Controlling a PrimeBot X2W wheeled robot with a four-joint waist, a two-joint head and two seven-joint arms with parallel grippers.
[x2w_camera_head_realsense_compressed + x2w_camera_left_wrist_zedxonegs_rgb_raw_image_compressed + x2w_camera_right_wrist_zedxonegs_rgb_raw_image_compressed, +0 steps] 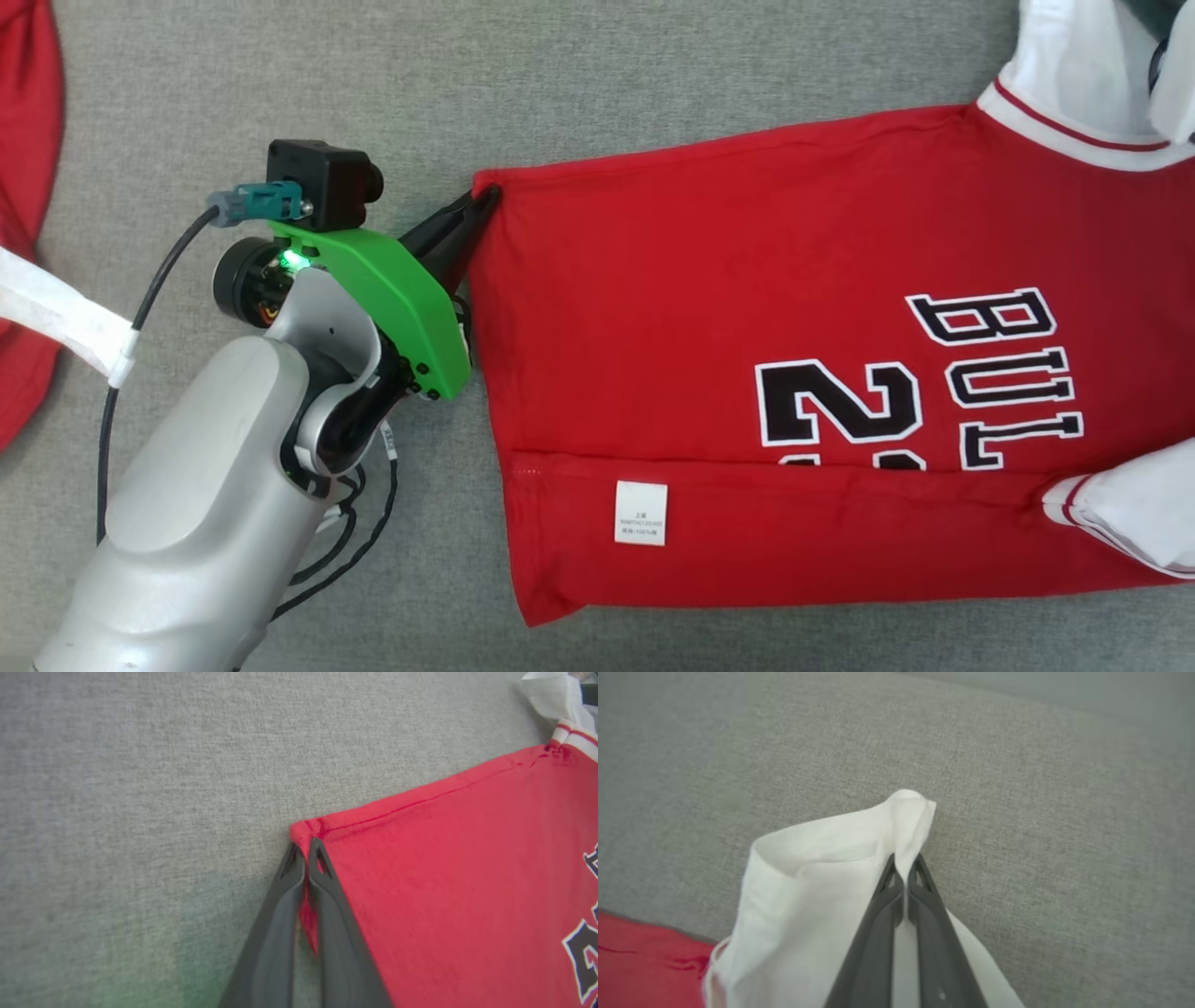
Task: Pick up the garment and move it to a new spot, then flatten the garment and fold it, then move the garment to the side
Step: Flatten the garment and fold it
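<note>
- Head view: the garment (709,308), a red jersey with white sleeves, lies flat across the grey fabric surface (560,84). Black letters outlined in white read "BUL" beside a big "2".
- Its near long edge is folded over as a strip, and a white label (640,512) shows on that strip.
- The left gripper (485,198) is at the far hem corner, its dark fingers pinched onto the cloth.
- Another red cloth (23,112) lies at the left edge of this view, well apart from the jersey.
- Left wrist view: the left gripper (306,847) is clenched, with a fold of the garment's (444,868) red corner squeezed between the two fingers. The corner bunches slightly at the tips.
- Right wrist view: the right gripper (903,863) is clamped on a white sleeve (822,868), which stands in a peak above the grey surface (1041,812). The red body shows at the lower left.
</note>
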